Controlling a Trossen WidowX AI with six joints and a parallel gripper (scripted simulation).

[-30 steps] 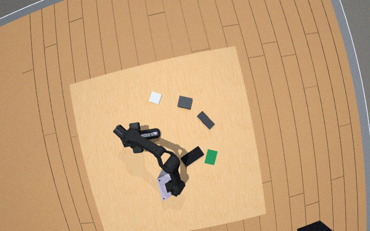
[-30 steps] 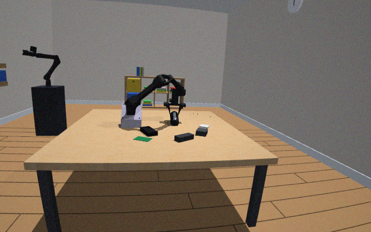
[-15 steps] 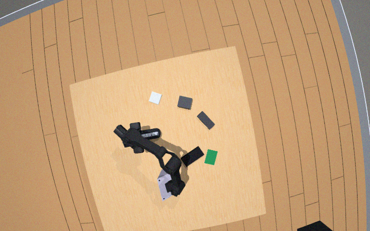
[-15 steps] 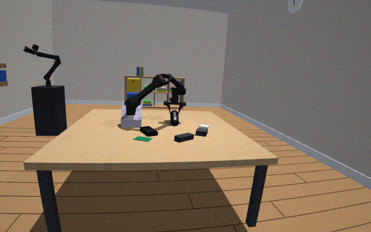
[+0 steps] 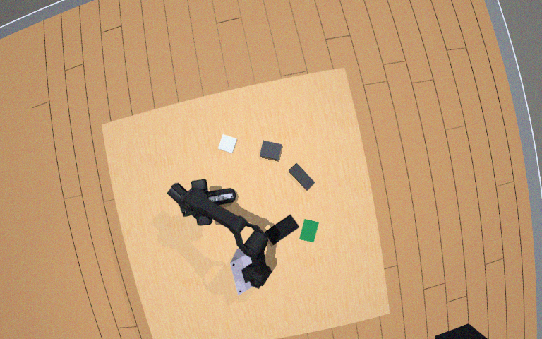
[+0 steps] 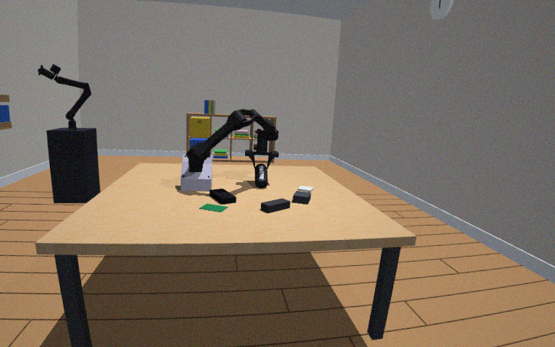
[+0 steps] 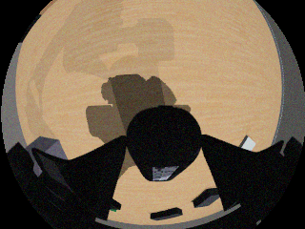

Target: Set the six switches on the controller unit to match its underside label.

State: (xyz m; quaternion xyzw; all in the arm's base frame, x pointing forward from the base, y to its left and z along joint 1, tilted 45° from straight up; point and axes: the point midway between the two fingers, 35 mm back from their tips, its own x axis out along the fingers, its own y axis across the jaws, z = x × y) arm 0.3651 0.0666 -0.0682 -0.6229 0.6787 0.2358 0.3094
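1 dark grey controller unit with rounded ends [image 6: 261, 175] hangs on end beneath the black arm's wrist [image 6: 261, 141], near the middle of the light wooden bench [image 6: 122, 228]. The jaws stand wide and pinch the unit's upper end from both sides. Whether its lower end touches the bench cannot be told. The wrist view shows a pale printed label [image 7: 166, 172] on the unit's face; its squares are too small to read. 5 other parts lie flat, well apart from the unit: a white square tile [image 5: 227, 143], a dark grey square block [image 5: 271, 150], a dark grey oblong block [image 5: 301, 176], a black oblong block [image 5: 281, 229] and, just beside that, a green flat card [image 5: 309, 230].
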